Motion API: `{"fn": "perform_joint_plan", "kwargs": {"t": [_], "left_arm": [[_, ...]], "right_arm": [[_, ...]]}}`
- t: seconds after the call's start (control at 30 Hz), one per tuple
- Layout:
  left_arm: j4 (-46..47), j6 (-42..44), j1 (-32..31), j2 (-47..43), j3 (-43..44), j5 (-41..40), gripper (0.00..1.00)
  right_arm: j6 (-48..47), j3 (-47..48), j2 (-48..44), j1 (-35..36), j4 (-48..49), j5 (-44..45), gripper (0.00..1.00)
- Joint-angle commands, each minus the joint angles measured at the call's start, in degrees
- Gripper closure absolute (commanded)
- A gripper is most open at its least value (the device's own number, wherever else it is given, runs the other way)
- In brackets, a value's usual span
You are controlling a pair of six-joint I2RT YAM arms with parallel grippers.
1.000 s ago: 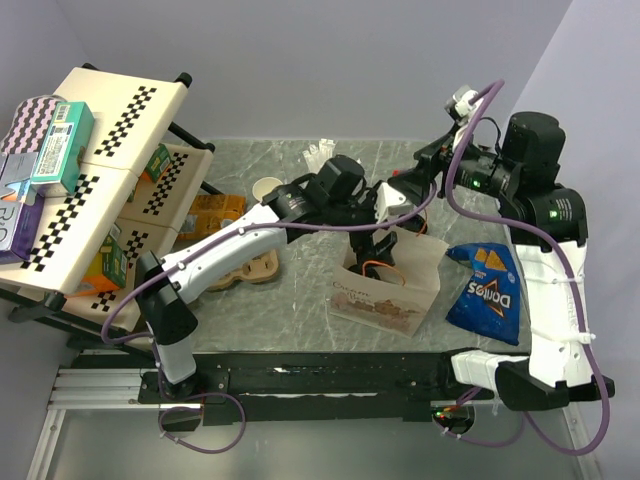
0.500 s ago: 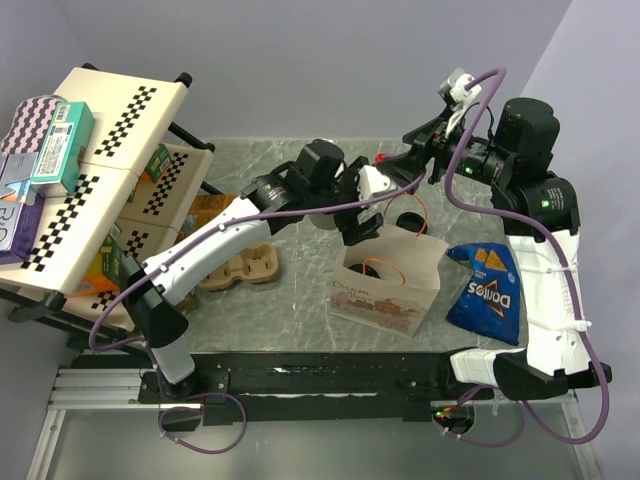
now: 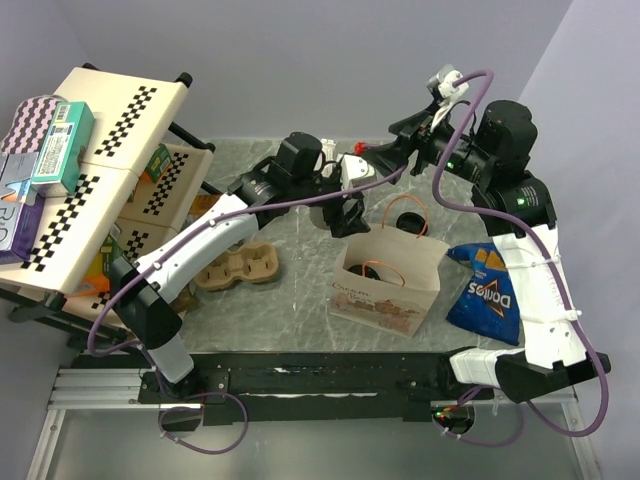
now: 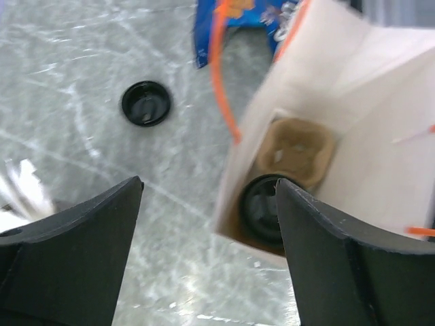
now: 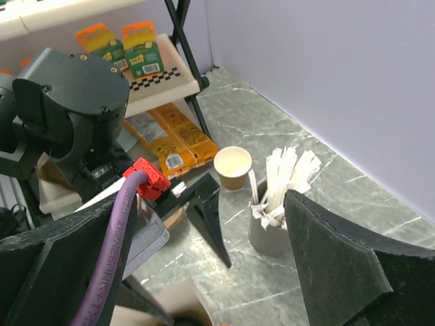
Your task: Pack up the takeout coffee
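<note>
Layout on the bench (image 3: 300, 310) around the paper bag (image 3: 388, 280)

Inside the paper bag, a lidded cup (image 4: 266, 209) stands just beside a carrier pocket (image 4: 298, 146). A loose lid (image 3: 407, 219) lies at the bag's 12 o'clock, a chip bag (image 3: 485, 285) at 3 and a second carrier (image 3: 238, 268) at 9. The shelf rack (image 3: 100, 150) stands beyond that carrier. Towards 11 o'clock, near the far edge, an open cup (image 5: 232, 167) sits just beside the stick cup (image 5: 268, 227).
</note>
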Motion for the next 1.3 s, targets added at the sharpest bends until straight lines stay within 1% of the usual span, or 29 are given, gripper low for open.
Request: {"fn": "perform_joint_plan", "kwargs": {"t": [0.0, 0.07, 0.13, 0.2, 0.23, 0.3, 0.4, 0.43, 0.47, 0.5, 0.53, 0.6, 0.63, 0.67, 0.73, 0.77, 0.83, 0.87, 0.9, 0.97, 1.03, 1.1, 1.13, 1.17, 1.23, 1.27], "left_arm": [[24.7, -29.7, 24.5, -15.8, 7.1, 4.9, 0.16], [26.4, -32.1, 26.5, -15.5, 7.6, 7.1, 0.17], [27.1, -33.0, 27.0, -15.4, 8.0, 9.5, 0.16], [27.1, -33.1, 27.1, -15.5, 7.8, 10.7, 0.16], [29.2, -33.5, 27.1, -15.8, 7.2, 11.3, 0.16], [30.2, -34.9, 27.1, -15.8, 6.5, 14.5, 0.16], [31.3, -36.6, 26.5, -15.8, 5.6, 16.4, 0.16], [30.8, -36.3, 26.0, -15.6, 5.5, 16.2, 0.15], [29.6, -35.7, 24.9, -15.7, 5.2, 15.4, 0.15], [29.0, -34.1, 24.1, -15.8, 4.6, 14.8, 0.15], [27.8, -32.8, 22.3, -15.7, 4.5, 13.9, 0.15], [24.0, -28.9, 20.3, -15.5, 4.7, 10.4, 0.15], [23.3, -28.2, 18.7, -15.0, 4.8, 9.2, 0.15], [21.7, -27.4, 17.9, -14.6, 5.2, 8.1, 0.14], [19.1, -23.4, 15.0, -13.4, 7.1, 3.8, 0.15], [17.2, -20.1, 14.0, -13.1, 7.9, 2.0, 0.14], [14.7, -16.9, 11.3, -11.8, 9.1, -3.1, 0.14], [13.7, -12.0, 10.4, -11.3, 10.3, -5.2, 0.15], [12.5, -10.5, 9.9, -11.0, 10.4, -8.0, 0.14], [12.4, -7.8, 9.0, -10.5, 10.1, -10.8, 0.15], [13.5, -8.0, 9.0, -10.9, 9.5, -14.0, 0.13], [13.8, -9.2, 9.7, -11.0, 9.8, -12.1, 0.13], [15.4, -10.4, 11.5, -11.5, 9.7, -8.4, 0.15], [16.0, -11.7, 11.7, -11.8, 8.9, -9.7, 0.16], [15.0, -10.1, 11.6, -11.4, 9.1, -11.0, 0.18], [14.9, -9.1, 11.7, -11.4, 9.0, -13.0, 0.19]], "right_arm": [[-7.4, 2.4, -5.3, -9.4, -13.9, 14.1, 0.1], [-7.3, 2.8, -5.4, -9.6, -13.8, 14.4, 0.11], [-7.0, 3.4, -5.1, -9.6, -13.7, 15.7, 0.11], [-6.9, 3.8, -5.1, -9.7, -12.8, 16.8, 0.11], [-7.4, 3.9, -5.1, -9.7, -12.7, 17.1, 0.11], [-8.1, 4.1, -4.6, -9.7, -12.6, 18.0, 0.12], [-9.8, 3.9, -3.8, -9.2, -12.5, 21.6, 0.14], [-10.0, 3.7, -3.4, -8.9, -12.2, 24.6, 0.14], [-9.6, 3.8, -3.3, -9.0, -11.8, 24.9, 0.14], [-8.3, 4.3, -2.3, -8.9, -11.8, 24.4, 0.14], [-7.2, 5.7, -1.7, -8.8, -11.9, 22.0, 0.14], [-3.3, 6.8, -0.5, -8.1, -10.9, 20.3, 0.14], [-2.5, 7.6, -0.2, -7.0, -10.6, 21.0, 0.14], [-2.9, 7.9, 0.4, -5.5, -10.5, 24.1, 0.14], [-6.4, 8.4, 0.8, -0.5, -9.7, 26.2, 0.13], [-6.8, 8.5, 1.2, 0.4, -9.4, 24.3, 0.12], [-5.4, 9.8, 1.8, 1.5, -9.5, 21.1, 0.11], [-4.3, 10.0, 2.0, 1.6, -9.3, 19.6, 0.11], [-2.4, 10.3, 2.4, 1.6, -9.3, 14.9, 0.11], [-1.4, 11.0, 3.0, 1.5, -9.0, 10.8, 0.1], [-0.4, 10.9, 3.1, 1.3, -8.5, 2.2, 0.08], [-0.4, 11.1, 3.1, 1.3, -9.3, -1.4, 0.08], [-0.2, 9.9, 2.7, 1.2, -9.0, -2.5, 0.08], [-0.4, 9.5, 2.3, 1.0, -9.2, -3.6, 0.07], [-0.9, 9.1, 2.4, 0.8, -10.2, -7.9, 0.06], [-0.5, 8.4, 2.0, 0.8, -10.1, -9.6, 0.06]]}}
